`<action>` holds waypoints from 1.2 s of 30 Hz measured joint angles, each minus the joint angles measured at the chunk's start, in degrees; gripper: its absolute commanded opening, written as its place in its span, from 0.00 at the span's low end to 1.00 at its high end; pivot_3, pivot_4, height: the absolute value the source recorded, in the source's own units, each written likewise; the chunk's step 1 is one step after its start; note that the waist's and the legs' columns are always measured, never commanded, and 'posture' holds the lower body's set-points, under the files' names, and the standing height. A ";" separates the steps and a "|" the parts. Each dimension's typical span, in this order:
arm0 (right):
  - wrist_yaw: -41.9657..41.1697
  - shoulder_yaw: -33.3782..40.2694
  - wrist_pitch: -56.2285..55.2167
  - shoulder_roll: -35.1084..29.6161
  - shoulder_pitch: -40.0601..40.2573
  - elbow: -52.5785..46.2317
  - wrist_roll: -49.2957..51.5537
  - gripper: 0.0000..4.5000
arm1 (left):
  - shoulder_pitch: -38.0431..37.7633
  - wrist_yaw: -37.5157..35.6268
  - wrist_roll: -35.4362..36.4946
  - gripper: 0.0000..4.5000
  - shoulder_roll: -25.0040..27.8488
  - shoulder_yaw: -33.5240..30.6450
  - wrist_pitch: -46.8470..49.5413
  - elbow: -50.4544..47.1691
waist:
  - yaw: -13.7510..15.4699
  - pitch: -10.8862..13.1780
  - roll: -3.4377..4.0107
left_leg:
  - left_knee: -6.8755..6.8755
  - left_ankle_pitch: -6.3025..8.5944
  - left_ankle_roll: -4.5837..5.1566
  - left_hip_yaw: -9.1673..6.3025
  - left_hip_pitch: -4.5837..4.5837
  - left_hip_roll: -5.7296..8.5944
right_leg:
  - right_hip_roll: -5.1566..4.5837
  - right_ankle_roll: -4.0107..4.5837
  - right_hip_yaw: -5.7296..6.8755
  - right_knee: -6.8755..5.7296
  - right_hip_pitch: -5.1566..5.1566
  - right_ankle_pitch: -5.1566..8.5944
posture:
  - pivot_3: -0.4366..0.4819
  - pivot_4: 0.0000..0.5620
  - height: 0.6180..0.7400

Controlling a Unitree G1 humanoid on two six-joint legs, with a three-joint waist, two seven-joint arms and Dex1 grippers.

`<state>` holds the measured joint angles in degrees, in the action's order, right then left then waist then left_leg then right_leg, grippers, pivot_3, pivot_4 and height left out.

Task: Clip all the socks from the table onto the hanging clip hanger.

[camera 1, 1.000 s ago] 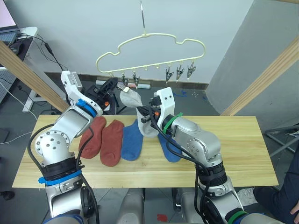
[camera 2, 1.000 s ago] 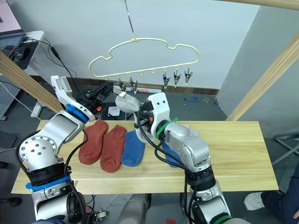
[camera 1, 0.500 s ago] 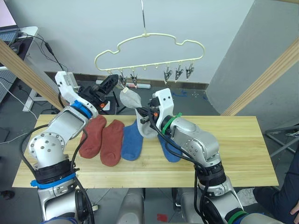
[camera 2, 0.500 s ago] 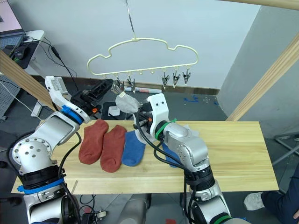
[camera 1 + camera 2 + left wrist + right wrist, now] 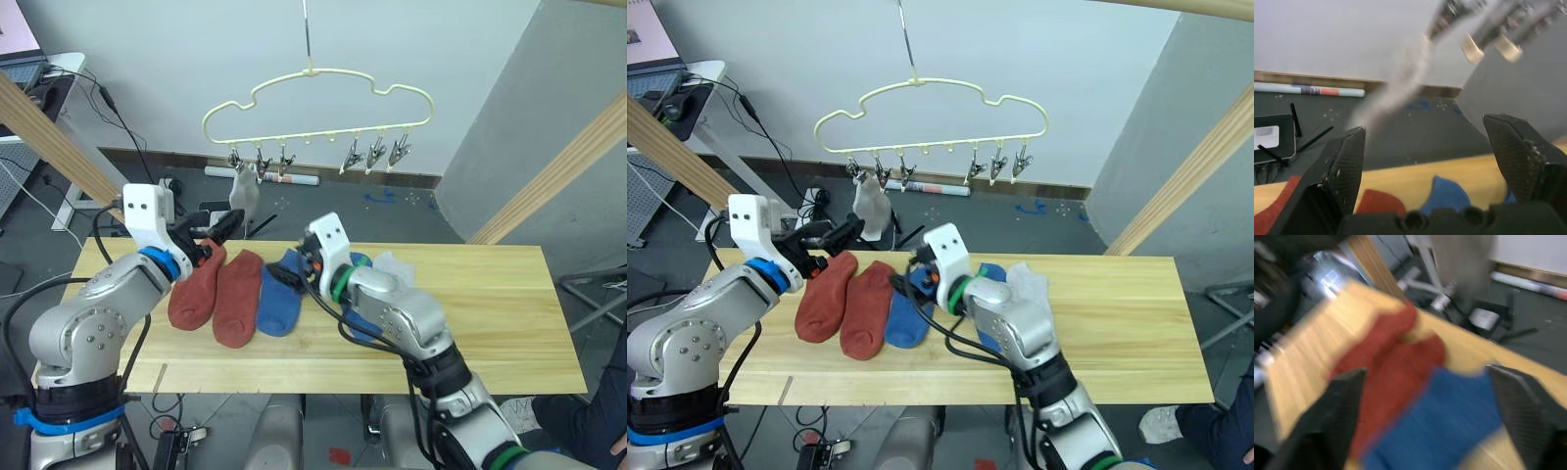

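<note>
We see a pale plank tabletop [image 5: 490,323], two rust-red socks [image 5: 217,291] side by side at its left, a blue sock [image 5: 278,303] touching them, another blue sock [image 5: 986,276] and a light grey sock [image 5: 1028,283] partly behind the right arm

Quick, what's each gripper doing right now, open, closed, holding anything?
Left gripper: open, holding nothing.
Right gripper: open, holding nothing.
</note>
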<state>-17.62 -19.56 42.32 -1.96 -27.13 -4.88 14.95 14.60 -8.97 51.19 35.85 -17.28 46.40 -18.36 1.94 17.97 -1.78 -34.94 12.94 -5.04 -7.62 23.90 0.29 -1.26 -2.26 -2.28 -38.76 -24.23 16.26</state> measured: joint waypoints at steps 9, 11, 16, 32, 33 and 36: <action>-6.22 8.26 -4.75 -14.11 6.84 -17.09 0.92 1.00 | -2.48 -5.80 -8.29 0.59 -3.86 4.90 -9.21 -6.97 | 0.94 0.76 -0.04 | 0.00 -0.01 -0.02 0.02 0.01 -0.10 | 0.05 -0.01 -0.09 -0.01 0.00 0.01 | 0.71 0.61 1.00; -7.58 10.20 -4.60 -15.54 6.94 -19.87 2.56 1.00 | -2.59 -5.91 -11.63 0.45 -4.84 6.39 -11.53 -7.11 | 1.07 0.76 -0.05 | 0.00 0.00 -0.02 0.01 0.01 -0.08 | 0.05 -0.01 -0.08 -0.01 0.01 0.01 | 0.71 0.61 1.00; -10.79 13.21 -4.04 -18.90 6.94 -22.75 5.79 1.00 | -0.58 -4.94 -17.60 0.40 -10.62 11.18 -15.42 -6.60 | 1.46 0.86 -0.12 | -0.09 -0.01 0.03 0.05 0.06 -0.01 | -0.01 -0.02 -0.04 0.02 0.05 0.00 | 0.68 0.61 1.00; -12.91 18.37 -3.55 -18.86 -4.51 -26.66 17.73 1.00 | 9.88 -4.04 -28.96 0.40 -18.51 13.04 -25.16 4.97 | 1.27 0.90 -0.19 | -0.13 -0.02 0.05 0.03 0.06 0.04 | 0.06 -0.01 0.03 -0.07 0.05 -0.02 | 0.67 0.62 1.00; -13.02 18.32 -3.54 -18.78 -4.78 -26.78 18.14 1.00 | 10.16 -4.04 -29.40 0.40 -18.73 13.01 -25.68 5.52 | 1.27 0.90 -0.20 | -0.14 -0.02 0.05 0.04 0.06 0.04 | 0.06 -0.01 0.03 -0.06 0.05 -0.02 | 0.67 0.62 1.00; -12.81 18.22 -3.44 -18.76 -5.12 -26.96 19.20 1.00 | 10.99 -4.07 -30.49 0.40 -19.55 12.95 -27.03 6.71 | 1.25 0.90 -0.20 | -0.14 -0.02 0.05 0.04 0.07 0.03 | 0.05 -0.01 0.02 -0.07 0.05 -0.02 | 0.66 0.62 1.00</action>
<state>-30.43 -1.34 38.89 -20.72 -32.25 -31.85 34.15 25.59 -13.04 20.71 16.30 -4.33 19.37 -11.64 3.19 18.87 -1.98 -35.08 12.92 -4.99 -7.59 23.97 0.31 -1.21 -2.26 -2.27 -38.83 -24.18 16.24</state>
